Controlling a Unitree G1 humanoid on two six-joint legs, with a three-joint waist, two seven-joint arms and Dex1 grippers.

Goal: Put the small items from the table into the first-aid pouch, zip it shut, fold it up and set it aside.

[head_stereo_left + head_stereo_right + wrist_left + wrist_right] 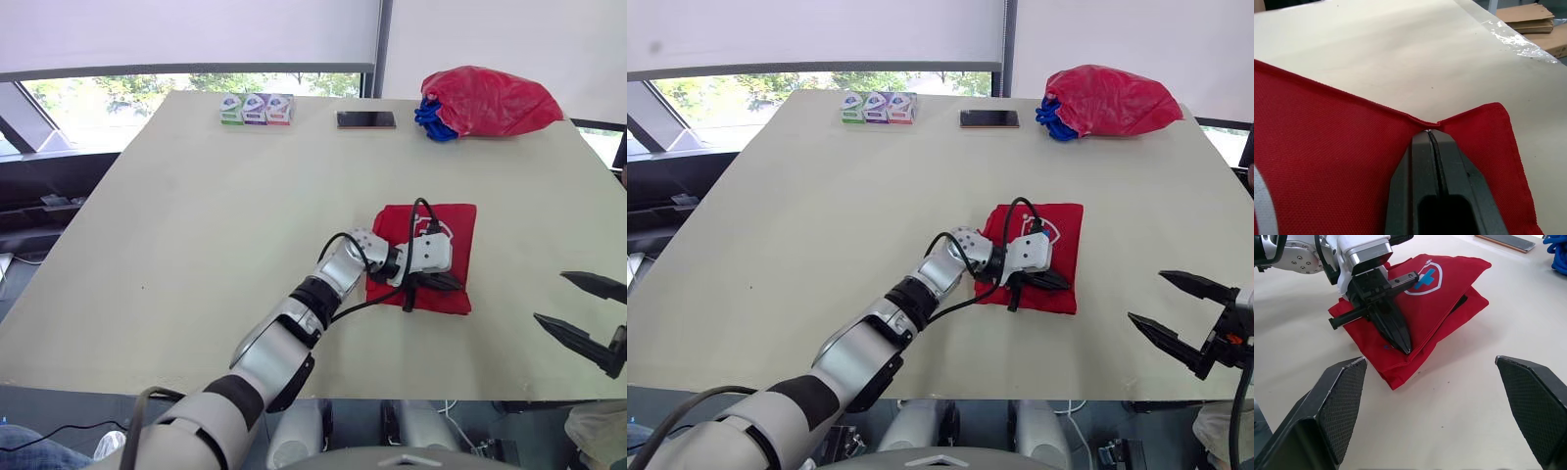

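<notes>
The red first-aid pouch (456,230) lies folded on the table's near right part, its white and blue cross emblem (1422,276) facing up. My left gripper (453,283) reaches over it from the left and is shut on the edge of the top layer (1459,122), holding that layer slightly raised off the lower one (1400,372). To the right of the pouch, near the table's front edge, my right gripper (1176,315) hangs open with nothing in it. Its two fingers (1342,401) stand wide apart, a short way from the pouch.
At the far edge stand three small boxes (257,109) in a row, with a dark phone (366,119) to their right. A red bag with a blue bundle (490,101) sits at the back right. The table (196,245) is bare beige to the left of the pouch.
</notes>
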